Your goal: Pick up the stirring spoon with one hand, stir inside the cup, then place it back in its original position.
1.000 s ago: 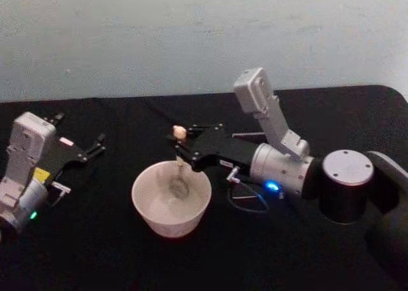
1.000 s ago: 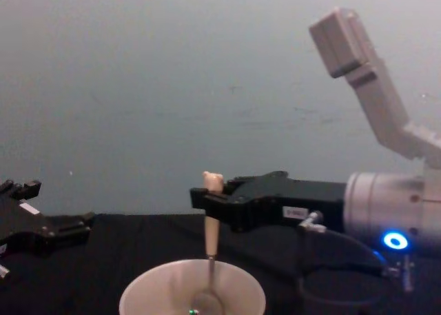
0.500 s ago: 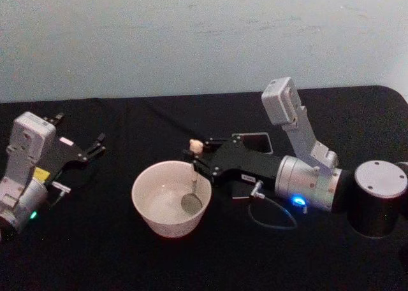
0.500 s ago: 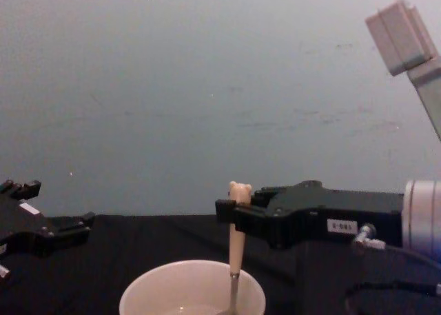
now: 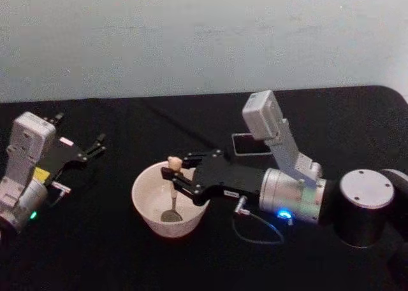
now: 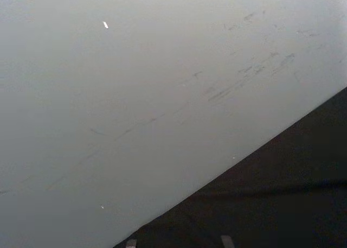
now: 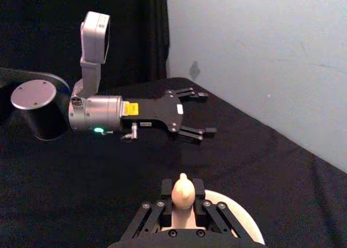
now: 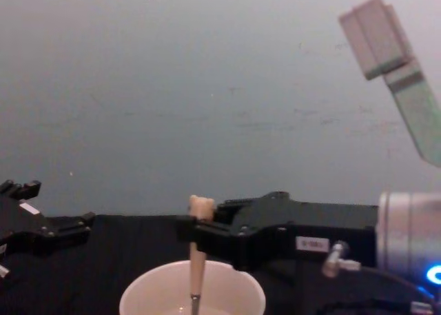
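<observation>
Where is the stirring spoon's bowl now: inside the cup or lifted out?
Inside. The stirring spoon stands upright, its metal bowl low within the cup, handle pinched by the right claw. The left claw sits aside.

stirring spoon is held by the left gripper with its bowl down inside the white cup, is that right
Not quite: it is the right gripper that holds the stirring spoon, jaws shut on its beige handle, as the head view shows. The left gripper sits parked off to the left, jaws open. The rest stands: the spoon's bowl is down inside the cup.
</observation>
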`<action>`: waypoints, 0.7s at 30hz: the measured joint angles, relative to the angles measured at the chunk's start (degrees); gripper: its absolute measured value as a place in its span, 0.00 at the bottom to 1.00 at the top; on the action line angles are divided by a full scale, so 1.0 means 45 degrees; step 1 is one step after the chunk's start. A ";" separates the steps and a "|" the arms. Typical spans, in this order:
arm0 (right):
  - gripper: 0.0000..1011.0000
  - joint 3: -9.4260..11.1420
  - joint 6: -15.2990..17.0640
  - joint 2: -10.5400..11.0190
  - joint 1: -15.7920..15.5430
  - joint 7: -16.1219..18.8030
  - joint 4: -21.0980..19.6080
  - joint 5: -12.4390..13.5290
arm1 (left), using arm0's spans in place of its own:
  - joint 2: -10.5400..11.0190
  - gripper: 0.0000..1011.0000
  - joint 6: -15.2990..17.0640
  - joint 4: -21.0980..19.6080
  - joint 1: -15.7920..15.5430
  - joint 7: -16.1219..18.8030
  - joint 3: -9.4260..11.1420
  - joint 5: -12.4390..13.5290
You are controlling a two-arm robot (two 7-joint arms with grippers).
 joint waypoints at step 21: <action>0.22 -0.0202 -0.0016 -0.1661 0.1168 -0.1020 0.2094 -0.0848 | 0.0000 0.99 0.0000 0.0000 -0.0001 0.0000 0.0000 0.0000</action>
